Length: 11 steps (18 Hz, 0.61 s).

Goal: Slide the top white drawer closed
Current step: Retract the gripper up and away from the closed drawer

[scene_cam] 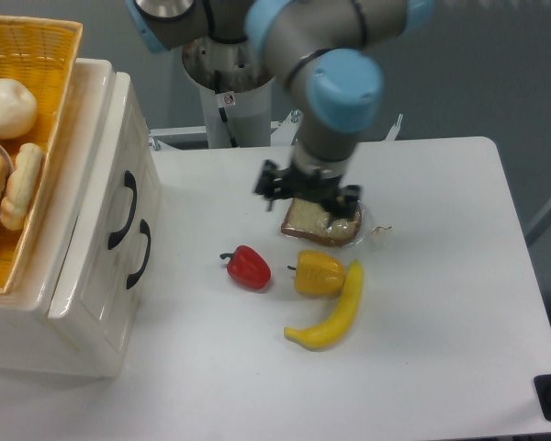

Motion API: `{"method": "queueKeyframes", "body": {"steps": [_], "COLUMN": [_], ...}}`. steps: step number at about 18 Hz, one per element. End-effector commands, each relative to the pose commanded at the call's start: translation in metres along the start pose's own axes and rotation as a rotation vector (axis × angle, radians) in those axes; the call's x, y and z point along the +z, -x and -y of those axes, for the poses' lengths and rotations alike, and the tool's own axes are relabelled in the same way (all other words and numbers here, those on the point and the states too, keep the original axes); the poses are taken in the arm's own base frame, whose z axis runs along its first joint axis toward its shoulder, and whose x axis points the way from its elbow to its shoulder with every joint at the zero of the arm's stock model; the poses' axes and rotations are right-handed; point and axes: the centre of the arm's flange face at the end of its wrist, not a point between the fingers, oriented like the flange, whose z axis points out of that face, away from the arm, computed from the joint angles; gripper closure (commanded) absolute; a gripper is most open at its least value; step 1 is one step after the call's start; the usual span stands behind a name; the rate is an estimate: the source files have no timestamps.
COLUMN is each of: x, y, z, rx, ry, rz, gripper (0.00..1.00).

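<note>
Gripper (309, 195) hangs over the table (441, 303), above the near-left part of the bagged bread slice (323, 219); seen from above, wrist housing covers most of it, but the fingers are wide apart; nothing seen held. Only dark finger tips show at either side of the wrist. Bread's upper edge is hidden under the gripper. In front of it: red pepper (249, 266), yellow pepper (318, 273), banana (334, 311) touching the yellow pepper's right side. Well apart to the left, the top white drawer (110, 197) sits flush in the cabinet (73, 312), black handle (127, 209) facing the table; lower drawer handle (141, 254) just below. Wicker basket (28, 64) on top, cut off by the left edge; contents only partly visible.
</note>
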Motion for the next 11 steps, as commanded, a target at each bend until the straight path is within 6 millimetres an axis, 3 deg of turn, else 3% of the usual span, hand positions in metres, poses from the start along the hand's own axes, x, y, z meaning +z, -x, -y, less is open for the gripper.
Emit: {"method": "queueKeyframes", "body": {"steps": [7,11], "x": [-0.001,-0.013], "y": [0.042,0.063], "z": [-0.047,-0.067], "rx": [-0.072,-0.128], "ry": [0.069,0.063], "rz": [0.040,0.066], "gripper": [0.00,0.00]}}
